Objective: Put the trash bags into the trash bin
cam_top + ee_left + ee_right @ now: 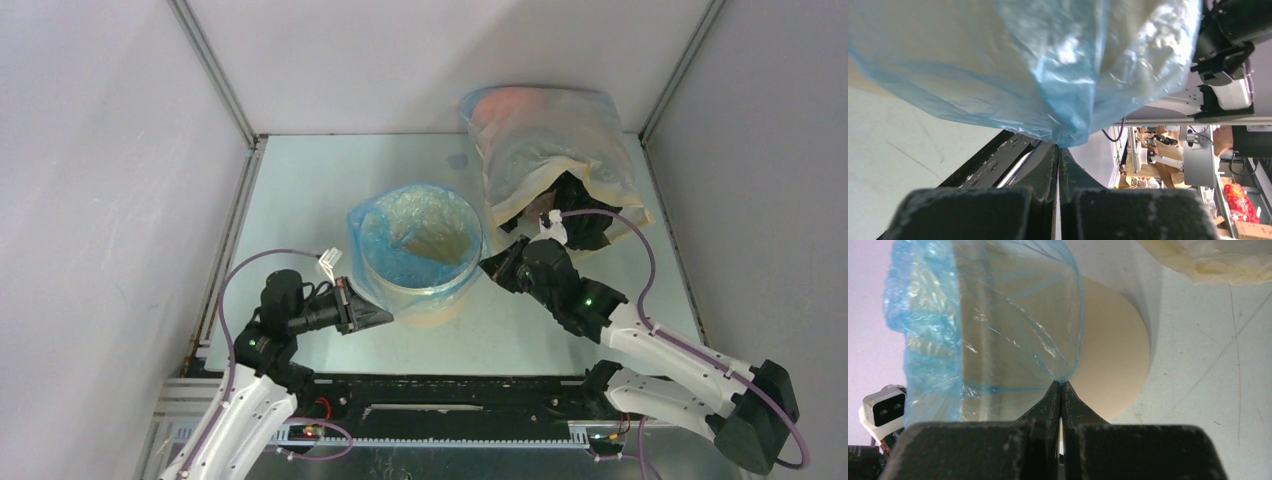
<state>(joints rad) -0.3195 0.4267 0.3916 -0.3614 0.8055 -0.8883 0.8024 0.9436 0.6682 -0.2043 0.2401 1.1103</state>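
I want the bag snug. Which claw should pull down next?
Probably both: the right claw pinches the trash bag high by the trash bin rim. The left claw holds film about as high.

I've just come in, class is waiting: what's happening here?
Both arms are working a light-blue trash bag into the tan trash bin. The bag lines the bin, its edge draped over the rim. The left gripper and right gripper, shut, each pinch the film on opposite sides. A cloudy sack lies behind.

No readable text, labels or numbers anywhere
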